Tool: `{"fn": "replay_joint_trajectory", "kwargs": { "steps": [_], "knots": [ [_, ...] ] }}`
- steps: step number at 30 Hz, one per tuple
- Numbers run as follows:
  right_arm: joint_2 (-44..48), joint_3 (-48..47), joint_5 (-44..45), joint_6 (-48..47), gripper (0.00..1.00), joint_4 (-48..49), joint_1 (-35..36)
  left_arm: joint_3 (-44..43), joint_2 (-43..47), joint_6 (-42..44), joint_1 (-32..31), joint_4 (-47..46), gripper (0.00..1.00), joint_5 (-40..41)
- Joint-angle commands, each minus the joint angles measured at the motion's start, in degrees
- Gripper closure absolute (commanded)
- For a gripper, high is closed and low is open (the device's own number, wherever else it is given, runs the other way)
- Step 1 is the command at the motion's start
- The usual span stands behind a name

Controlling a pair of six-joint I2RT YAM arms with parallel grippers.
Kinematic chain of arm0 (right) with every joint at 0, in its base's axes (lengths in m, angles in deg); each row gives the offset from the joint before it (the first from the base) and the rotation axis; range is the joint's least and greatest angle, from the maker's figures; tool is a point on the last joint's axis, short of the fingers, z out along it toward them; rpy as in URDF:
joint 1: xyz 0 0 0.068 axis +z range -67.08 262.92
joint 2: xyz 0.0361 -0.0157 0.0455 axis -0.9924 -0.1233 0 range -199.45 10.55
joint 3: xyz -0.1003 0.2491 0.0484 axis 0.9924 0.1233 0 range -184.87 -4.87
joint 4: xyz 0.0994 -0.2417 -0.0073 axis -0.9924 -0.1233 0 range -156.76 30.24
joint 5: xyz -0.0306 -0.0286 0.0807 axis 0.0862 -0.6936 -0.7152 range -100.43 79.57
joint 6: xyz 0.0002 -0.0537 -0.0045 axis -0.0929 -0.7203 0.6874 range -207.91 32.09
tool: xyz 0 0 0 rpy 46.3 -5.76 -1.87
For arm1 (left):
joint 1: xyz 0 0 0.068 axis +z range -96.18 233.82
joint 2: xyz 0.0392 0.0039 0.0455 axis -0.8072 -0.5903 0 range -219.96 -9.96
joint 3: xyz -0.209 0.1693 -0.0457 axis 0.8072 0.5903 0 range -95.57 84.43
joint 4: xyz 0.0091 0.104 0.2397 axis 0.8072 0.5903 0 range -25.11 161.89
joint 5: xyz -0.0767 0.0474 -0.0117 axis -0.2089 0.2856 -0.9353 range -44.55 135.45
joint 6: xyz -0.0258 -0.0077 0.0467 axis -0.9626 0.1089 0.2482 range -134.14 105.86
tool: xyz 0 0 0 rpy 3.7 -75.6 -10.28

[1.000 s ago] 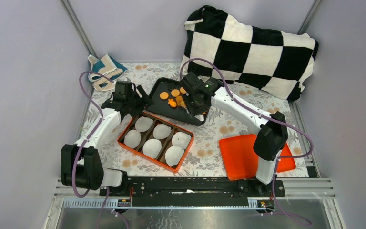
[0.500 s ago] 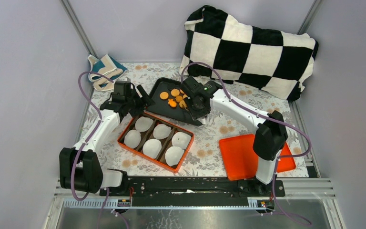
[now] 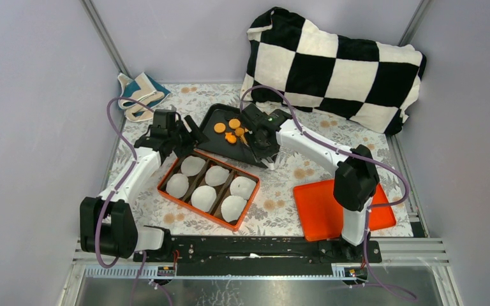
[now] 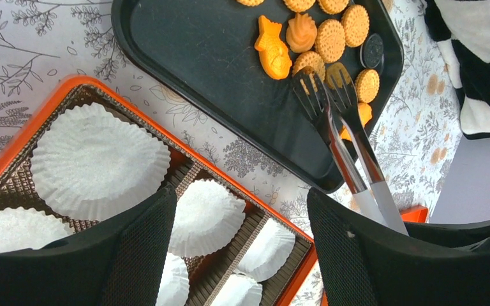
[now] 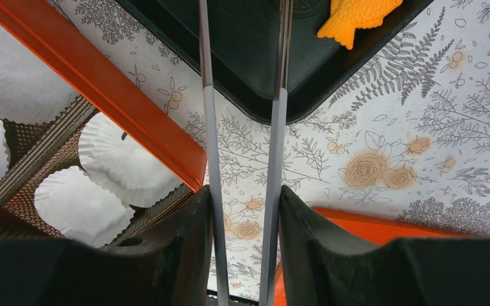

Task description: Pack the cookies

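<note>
Cookies [image 4: 330,39] on black tray [image 4: 185,57]; fish cookie [image 4: 272,54] roughly parallel to tongs [image 4: 351,140]

The cookies [image 3: 230,131] lie on a black tray [image 3: 213,141] beside an orange box [image 3: 196,211]

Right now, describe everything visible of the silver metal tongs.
The silver metal tongs are two slim shiny arms ending in fork-like toothed tips. The right claw grips them, one arm against each finger. The tips, slightly apart, sit over round orange cookies on the black plastic tray.
</note>
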Motion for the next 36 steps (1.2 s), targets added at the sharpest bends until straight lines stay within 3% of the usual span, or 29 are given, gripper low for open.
{"fn": "replay_joint_trajectory", "kwargs": {
  "steps": [1,5,9,12,20,30,36],
  "knots": [
    [-0.6,-2.4,1.8,-0.6,0.65,0.6,0.2,1.4,0.3,0.0,0.1,-2.3,0.21,-1.9],
    [-0.7,-4.3,2.7,-1.0,0.91,-0.1,0.2,1.8,-0.1,-0.1,0.1,-2.7,0.21,-2.8],
    [3.7,-6.0,1.7,-1.2,0.97,2.7,0.6,0.0,0.6,-0.5,0.5,-1.8,0.21,-1.1],
    [7.5,-7.3,0.8,-1.2,0.99,3.7,1.0,-2.1,1.3,-1.2,2.3,-0.4,0.21,1.4],
    [9.3,-12.0,-6.6,-2.5,1.00,2.0,3.6,-0.6,1.5,-7.2,14.3,-2.7,0.22,-1.8],
    [-0.5,-19.7,-8.9,-5.0,1.00,-2.2,15.5,-5.2,6.9,-3.1,14.7,3.3,0.22,5.6],
    [-2.7,-17.5,-7.2,-4.8,0.99,-1.1,16.1,-5.2,7.3,-2.4,14.8,3.8,0.21,3.9]
  ]
}}
